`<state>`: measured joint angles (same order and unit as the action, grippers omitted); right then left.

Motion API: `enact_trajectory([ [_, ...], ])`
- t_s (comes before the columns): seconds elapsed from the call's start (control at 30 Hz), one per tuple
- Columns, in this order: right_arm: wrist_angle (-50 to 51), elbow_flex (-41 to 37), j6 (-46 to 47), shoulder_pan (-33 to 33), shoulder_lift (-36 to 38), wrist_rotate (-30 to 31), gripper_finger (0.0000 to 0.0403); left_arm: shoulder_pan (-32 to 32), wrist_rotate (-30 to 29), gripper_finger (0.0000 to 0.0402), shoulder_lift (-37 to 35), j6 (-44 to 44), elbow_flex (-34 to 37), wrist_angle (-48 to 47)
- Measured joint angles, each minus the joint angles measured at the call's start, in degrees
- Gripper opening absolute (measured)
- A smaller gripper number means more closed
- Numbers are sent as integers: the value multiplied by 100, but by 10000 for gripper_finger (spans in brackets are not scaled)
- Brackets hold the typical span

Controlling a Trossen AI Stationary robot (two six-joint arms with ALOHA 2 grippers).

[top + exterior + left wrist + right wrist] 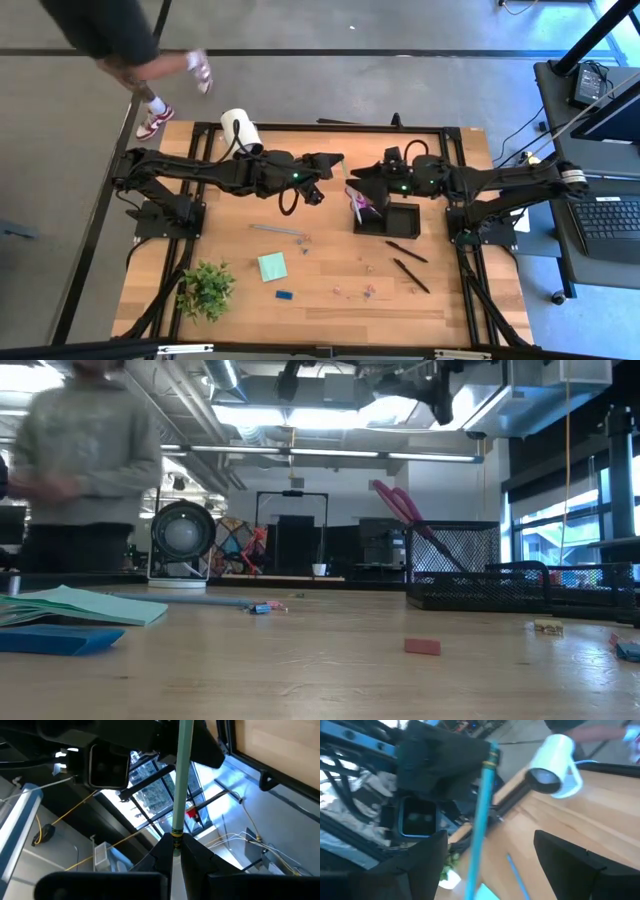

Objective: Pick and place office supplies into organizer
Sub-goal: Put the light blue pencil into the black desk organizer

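Observation:
My left gripper (328, 162) is high above the table's far middle, shut on a thin grey-green pen (183, 780). The pen is in front of my right gripper (362, 172), which faces it, open. In the right wrist view the pen (482, 815) runs between the right gripper's (492, 840) spread fingers without touching them. The black organizer (388, 218) stands below with the purple-handled scissors (358, 204) upright in it, handles up (398, 503). A grey pen (277, 230), a green notepad (272, 266), a blue block (284, 295), two black pens (408, 262) and clips (352, 290) lie on the table. My left gripper pinches the grey-green pen between its two fingers (197, 857), at the end just behind the gold band (176, 836). The fingers lie across the pen, which sticks out to one side of them. It is lifted clear of the table, roughly level.
A white cylinder (240, 128) lies at the far edge by the left arm. A potted plant (205, 290) stands at the near left. A person (130, 40) walks beyond the far left corner. A laptop (610, 225) sits on a side stand at the right.

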<state>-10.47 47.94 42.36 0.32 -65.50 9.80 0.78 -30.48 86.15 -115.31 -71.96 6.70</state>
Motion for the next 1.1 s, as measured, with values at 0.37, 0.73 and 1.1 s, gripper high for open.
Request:
enact_trajectory([
  [0.37,-222,0,54,-22,-154,-103,235,0,0,18,0,2,0,-2],
  [0.73,-218,0,56,-22,-152,-101,135,0,-35,18,0,-295,0,-3],
  [1.1,-211,0,-97,-22,-150,-101,100,0,-47,18,0,-478,0,-2],
])
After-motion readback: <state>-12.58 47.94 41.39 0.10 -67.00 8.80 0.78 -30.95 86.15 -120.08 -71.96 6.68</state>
